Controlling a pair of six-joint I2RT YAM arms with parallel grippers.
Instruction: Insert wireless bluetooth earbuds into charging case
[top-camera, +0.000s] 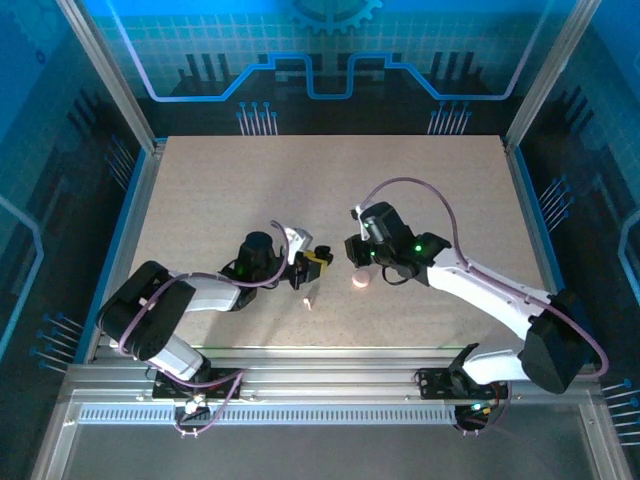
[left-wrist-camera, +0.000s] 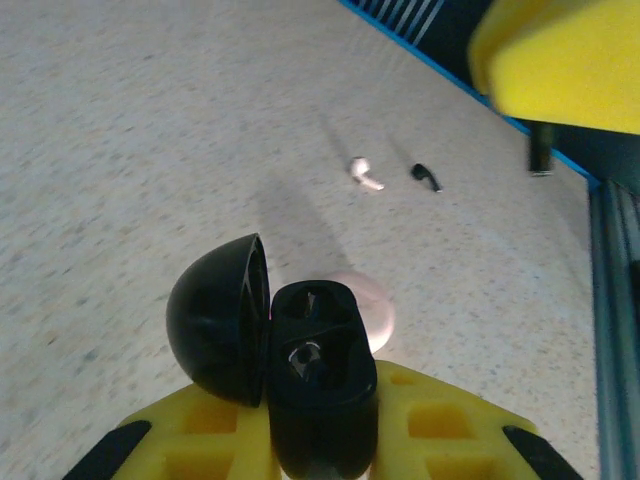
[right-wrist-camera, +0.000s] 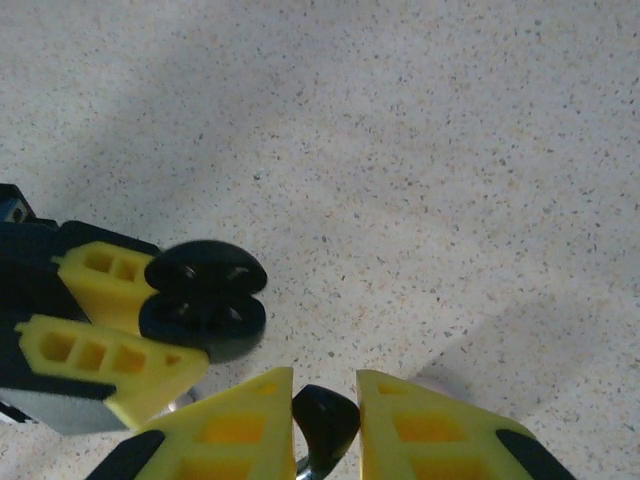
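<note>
Left gripper (left-wrist-camera: 320, 445) held the case (left-wrist-camera: 318, 380), right gripper (right-wrist-camera: 325, 382) an earbud (right-wrist-camera: 325, 420); behind the case lay a puck (left-wrist-camera: 376, 305), then a second earbud (left-wrist-camera: 366, 174) beside a third earbud (left-wrist-camera: 428, 177).

Pink puck (left-wrist-camera: 377, 308) half hidden behind black case (left-wrist-camera: 320, 370); black earbud (right-wrist-camera: 325, 420) in right gripper (right-wrist-camera: 325, 392) cut by bottom edge

The table (left-wrist-camera: 150, 120) is beige with dark speckles. The charging case (left-wrist-camera: 320, 400) is black, the fingers (right-wrist-camera: 225, 420) yellow, the gripped earbud (right-wrist-camera: 325, 420) black. Also a whitish earbud (left-wrist-camera: 365, 173), a black earbud (left-wrist-camera: 427, 177), a pink puck (left-wrist-camera: 375, 305).
</note>
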